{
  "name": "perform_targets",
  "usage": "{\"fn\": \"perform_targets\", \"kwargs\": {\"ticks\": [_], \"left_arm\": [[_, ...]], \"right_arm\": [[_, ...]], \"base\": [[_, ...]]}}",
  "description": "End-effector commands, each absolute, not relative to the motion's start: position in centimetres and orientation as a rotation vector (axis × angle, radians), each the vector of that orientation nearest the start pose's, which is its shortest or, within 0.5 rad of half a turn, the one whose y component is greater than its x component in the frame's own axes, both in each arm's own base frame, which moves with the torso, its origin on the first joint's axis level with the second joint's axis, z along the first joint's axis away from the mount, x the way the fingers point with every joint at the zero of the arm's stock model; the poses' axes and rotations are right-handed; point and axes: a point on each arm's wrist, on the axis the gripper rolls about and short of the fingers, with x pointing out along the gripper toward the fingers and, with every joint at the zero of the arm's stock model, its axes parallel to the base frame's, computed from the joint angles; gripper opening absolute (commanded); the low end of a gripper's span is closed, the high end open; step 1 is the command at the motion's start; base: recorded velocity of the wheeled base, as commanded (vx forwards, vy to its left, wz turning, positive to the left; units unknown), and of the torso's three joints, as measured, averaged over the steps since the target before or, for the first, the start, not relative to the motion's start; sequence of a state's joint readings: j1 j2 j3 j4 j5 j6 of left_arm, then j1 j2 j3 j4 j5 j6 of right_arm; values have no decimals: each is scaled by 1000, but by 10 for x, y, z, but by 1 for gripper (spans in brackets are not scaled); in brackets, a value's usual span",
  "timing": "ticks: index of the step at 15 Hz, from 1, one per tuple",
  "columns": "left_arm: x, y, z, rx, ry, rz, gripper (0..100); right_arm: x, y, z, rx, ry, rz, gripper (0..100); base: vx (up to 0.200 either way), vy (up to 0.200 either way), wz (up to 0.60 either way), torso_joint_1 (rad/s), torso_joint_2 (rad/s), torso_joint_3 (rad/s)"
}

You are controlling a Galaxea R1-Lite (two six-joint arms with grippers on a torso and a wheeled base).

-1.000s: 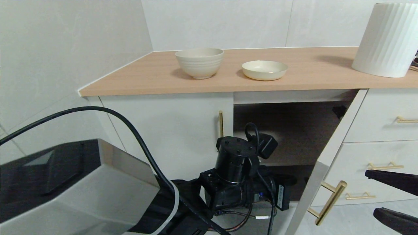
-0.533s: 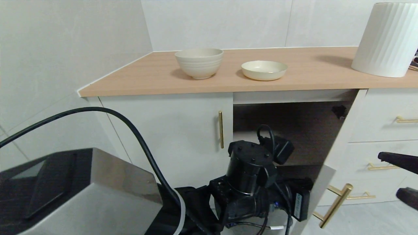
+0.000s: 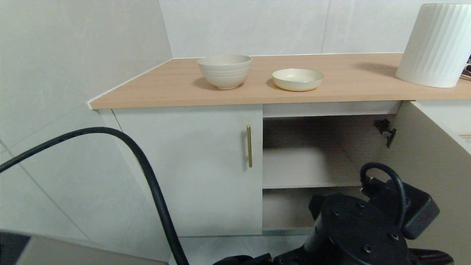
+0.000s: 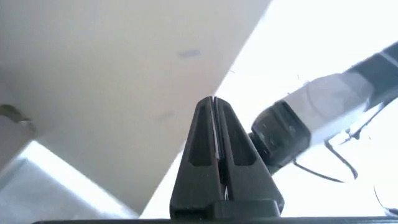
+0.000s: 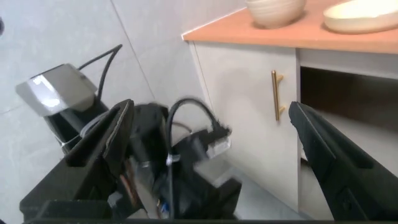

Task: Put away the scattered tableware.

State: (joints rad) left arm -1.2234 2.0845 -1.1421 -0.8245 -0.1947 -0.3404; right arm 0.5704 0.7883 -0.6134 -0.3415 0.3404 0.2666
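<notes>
A ribbed beige bowl (image 3: 224, 70) and a shallow cream dish (image 3: 297, 79) stand side by side on the wooden countertop (image 3: 176, 86); the right wrist view has the bowl (image 5: 277, 9) and dish (image 5: 367, 15) too. Below the dish the cabinet is open, its shelf (image 3: 305, 167) bare. My left arm's black wrist (image 3: 362, 230) hangs low in front of the opening, beside the swung-out door (image 3: 434, 158). My left gripper (image 4: 213, 102) is shut with nothing between its fingers, close to a pale panel. My right gripper (image 5: 211, 107) is open wide, facing the cabinet and the left arm.
The cabinet's left door (image 3: 191, 165) is closed, with a gold handle (image 3: 249, 146). A tall white ribbed container (image 3: 438, 44) stands at the counter's right end. A wall bounds the counter on the left. A black cable (image 3: 147, 173) arcs across the lower left.
The right cabinet door has swung much farther open. My left arm has moved right with it. The right gripper's fingers have dropped out of the head view.
</notes>
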Motion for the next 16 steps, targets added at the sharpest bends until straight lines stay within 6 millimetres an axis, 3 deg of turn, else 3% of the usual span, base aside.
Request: {"fn": "perform_targets", "kwargs": {"ticks": [1,3,6,8,9,10,13,16], "left_arm": [[155,-366,172,-248,301,-1304,0],[181,-326,187,-265,268,-1200,0],[220,-231,207,-199,195,-953,0],[217,-171,218,-183,174,-806,0],[212,-154,220,-183,175,-765,0],[198,-126,221,-175,203,-693,0],[171,-81,223,-145,275,-557,0],[170,-73,229,-145,266,-526,0]], "right_arm": [[59,47,273,267,-45,928,100],[67,52,270,263,-6,920,100],[101,72,258,245,128,892,100],[130,87,254,217,201,862,100],[138,91,257,215,204,859,100],[157,101,259,215,228,849,100],[182,114,261,213,250,820,100],[177,110,261,208,248,759,100]], "base": [[0,0,0,0,0,0],[0,0,0,0,0,0],[0,0,0,0,0,0],[0,0,0,0,0,0],[0,0,0,0,0,0],[0,0,0,0,0,0],[0,0,0,0,0,0],[0,0,0,0,0,0]]}}
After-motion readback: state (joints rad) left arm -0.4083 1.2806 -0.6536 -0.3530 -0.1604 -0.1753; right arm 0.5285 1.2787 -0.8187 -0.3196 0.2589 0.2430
